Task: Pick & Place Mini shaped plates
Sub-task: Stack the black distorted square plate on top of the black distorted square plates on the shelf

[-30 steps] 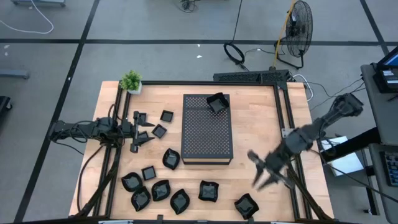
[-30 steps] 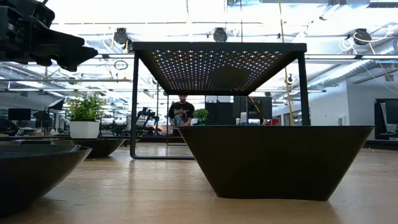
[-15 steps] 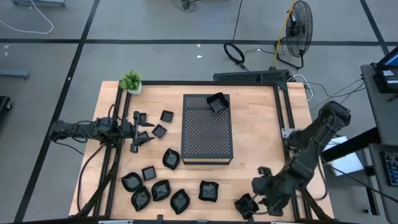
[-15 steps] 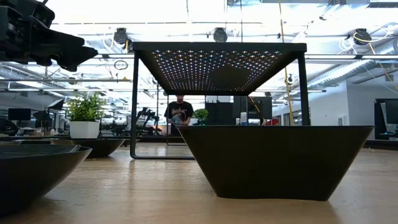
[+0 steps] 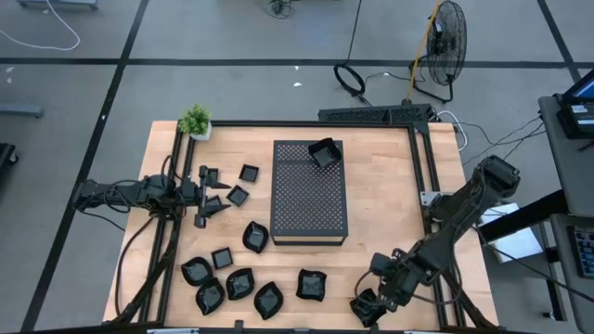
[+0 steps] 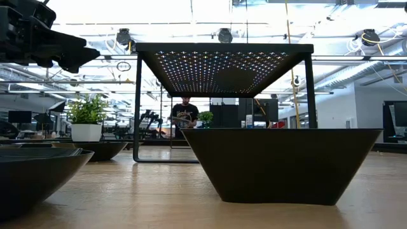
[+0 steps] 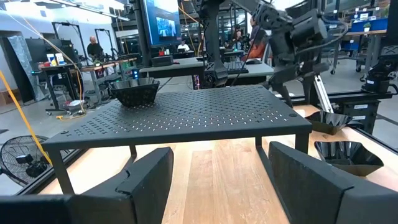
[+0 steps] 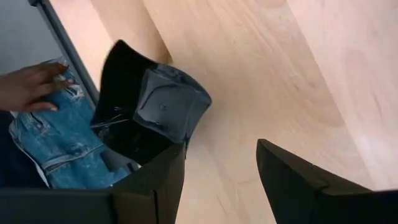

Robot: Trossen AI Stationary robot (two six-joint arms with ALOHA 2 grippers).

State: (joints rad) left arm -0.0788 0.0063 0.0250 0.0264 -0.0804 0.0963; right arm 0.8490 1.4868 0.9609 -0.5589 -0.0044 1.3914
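I have the right gripper [image 5: 371,299] down at the near right corner of the table [image 5: 380,199], right over a square plate [image 5: 365,307] at the edge. From the right wrist camera I see its fingers [image 8: 292,180] partly open with nothing between them; one finger sits against the rim of that plate [image 8: 158,112] and the other is over bare wood. Past the table edge in that same view I see a person's hand [image 8: 31,84] resting on blue jeans [image 8: 59,146]. My left gripper [image 5: 206,197] waits at the left side of the table, jaws wide and empty, pointing toward the box [image 5: 309,190]; its wrist camera looks across the perforated top of the box [image 7: 186,115], where one plate [image 7: 134,92] sits at the far corner, the same plate [image 5: 323,154] I see from above. The rest of the plates [image 5: 243,271] lie scattered on the wood: a few near the left gripper, most in a loose cluster along the near edge left of the box. A potted plant [image 5: 196,121] stands at the far left corner.
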